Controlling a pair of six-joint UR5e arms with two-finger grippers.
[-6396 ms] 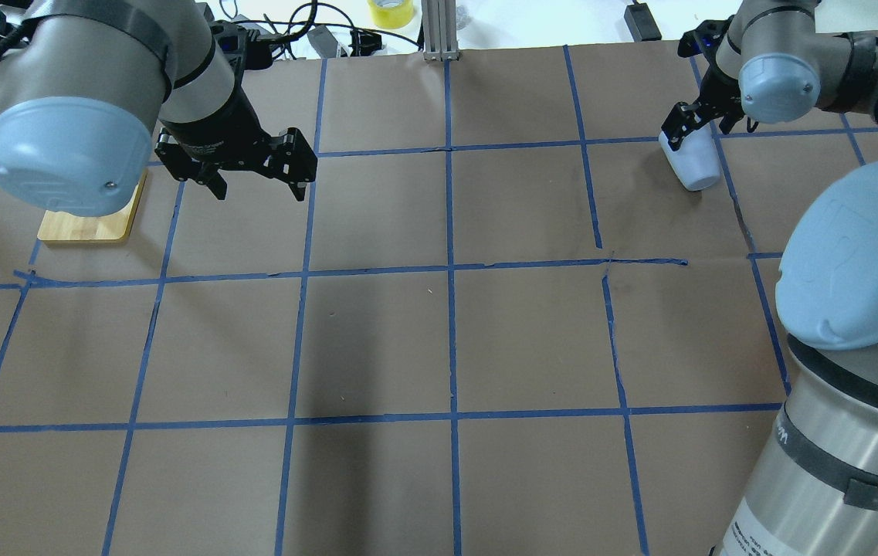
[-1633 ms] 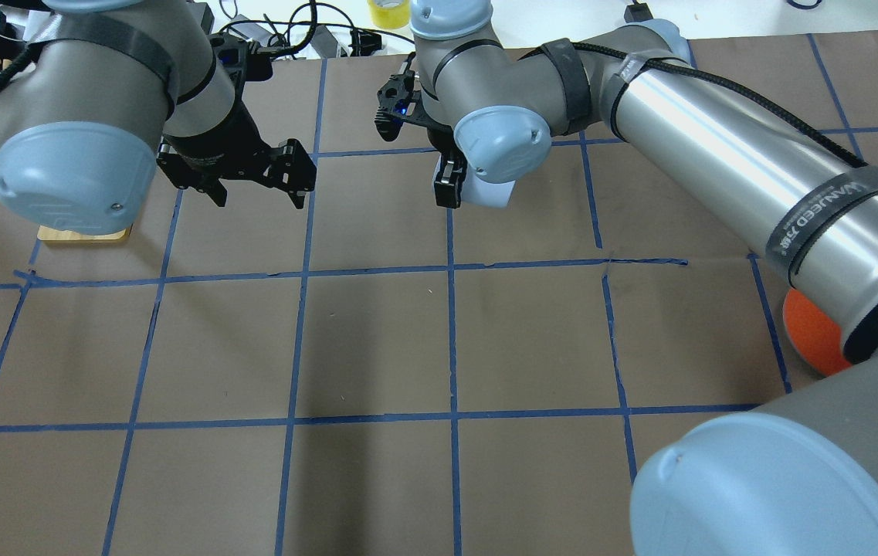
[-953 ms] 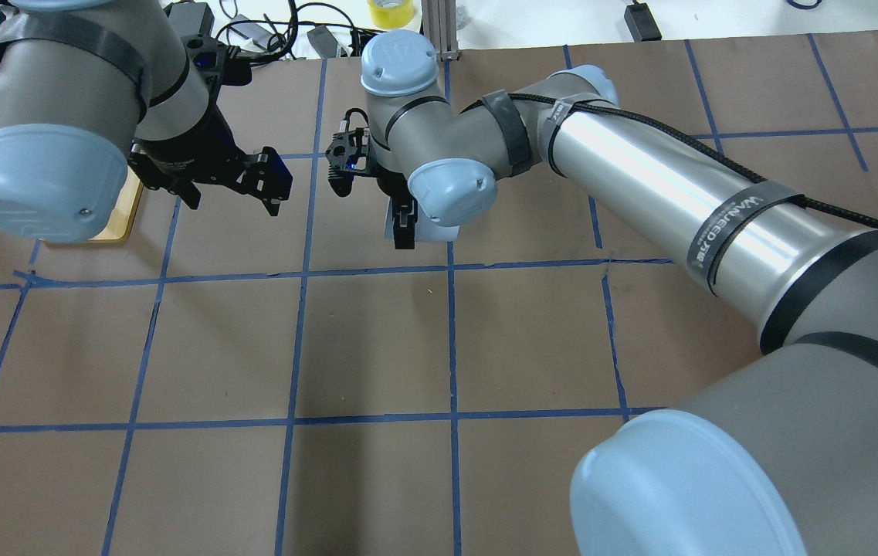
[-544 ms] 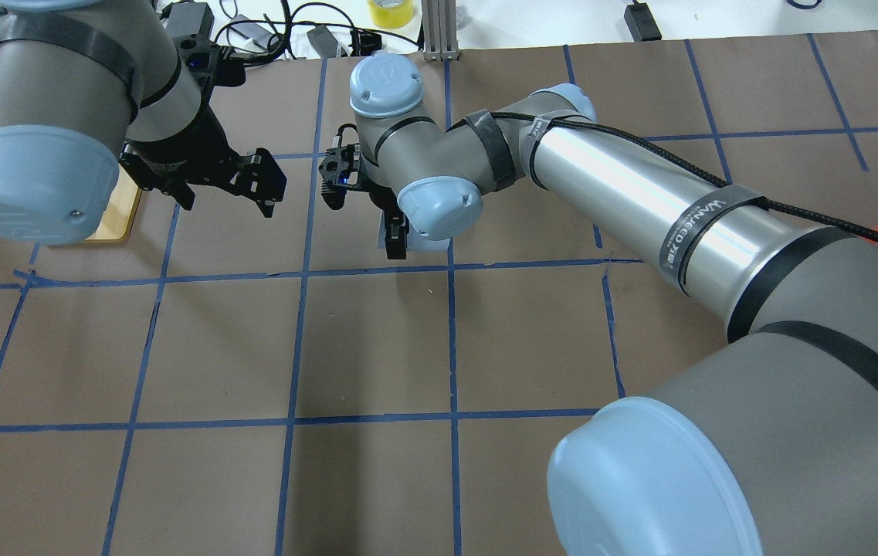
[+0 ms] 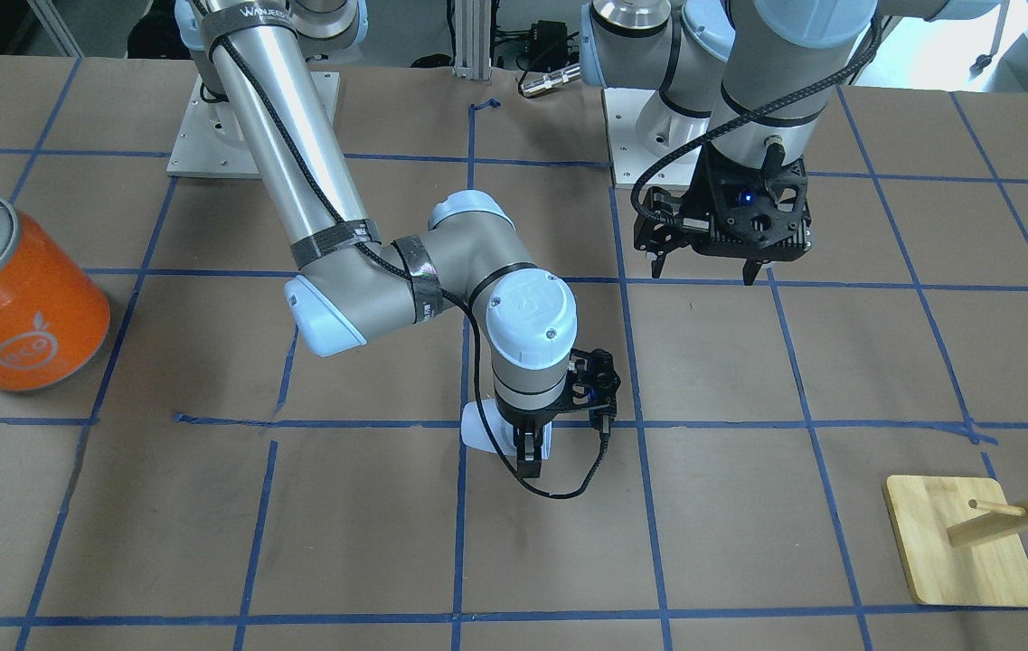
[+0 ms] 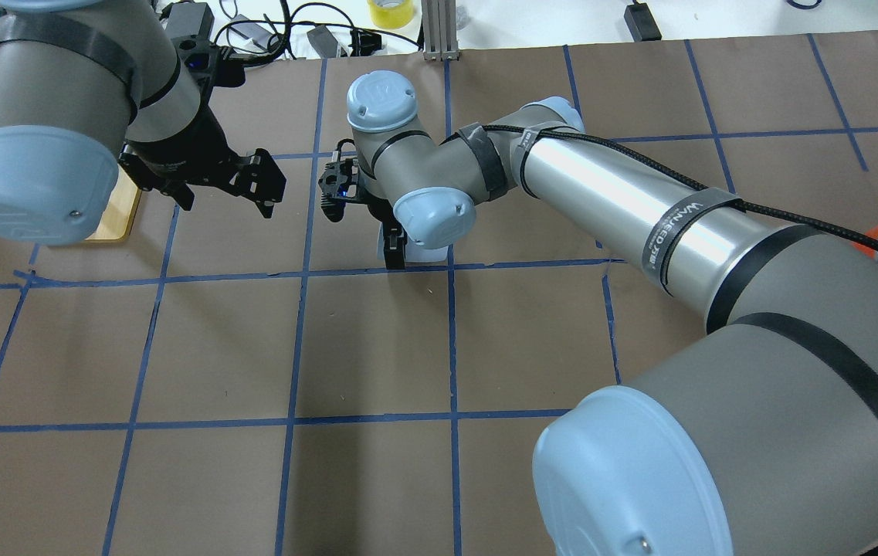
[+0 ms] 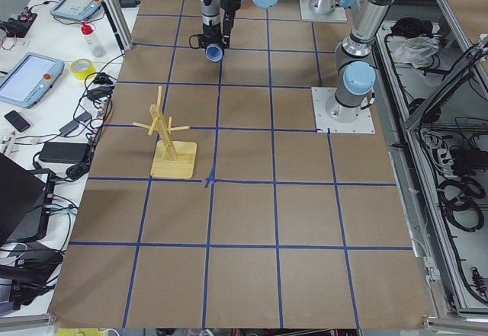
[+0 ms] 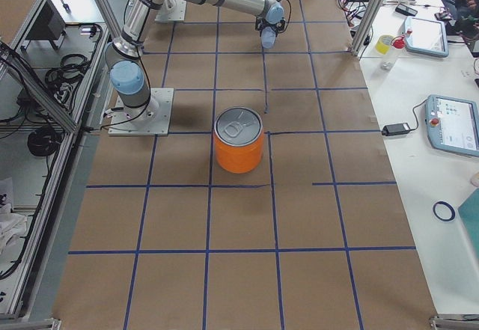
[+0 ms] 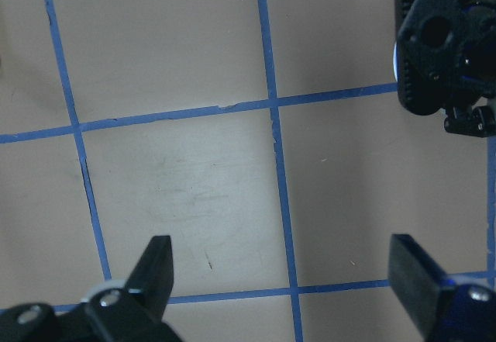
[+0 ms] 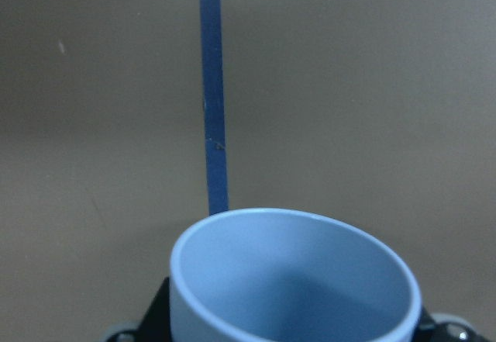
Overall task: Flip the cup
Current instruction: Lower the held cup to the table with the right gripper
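The pale blue-white cup [image 5: 477,432] is held in my right gripper [image 5: 514,449], which is shut on it low over the tape crossing near the table's middle. In the right wrist view the cup's [image 10: 294,280] bluish open mouth faces the camera. It also shows in the overhead view [image 6: 429,255], mostly hidden by the wrist, with the right gripper [image 6: 410,253] around it. My left gripper [image 6: 226,194] is open and empty, hovering to the cup's left; its fingers [image 9: 159,268] are spread wide over bare paper.
A large orange can [image 5: 12,298] with a silver top stands towards the robot's right. A wooden peg stand [image 5: 961,542] on a square base sits at the far left side. Blue tape lines grid the brown paper. Cables and a yellow tape roll [image 6: 390,11] lie beyond the far edge.
My right arm has carried the cup from the table's far right to the middle and has been lowering it towards the tape crossing. My left gripper shifted slightly left and stays open.
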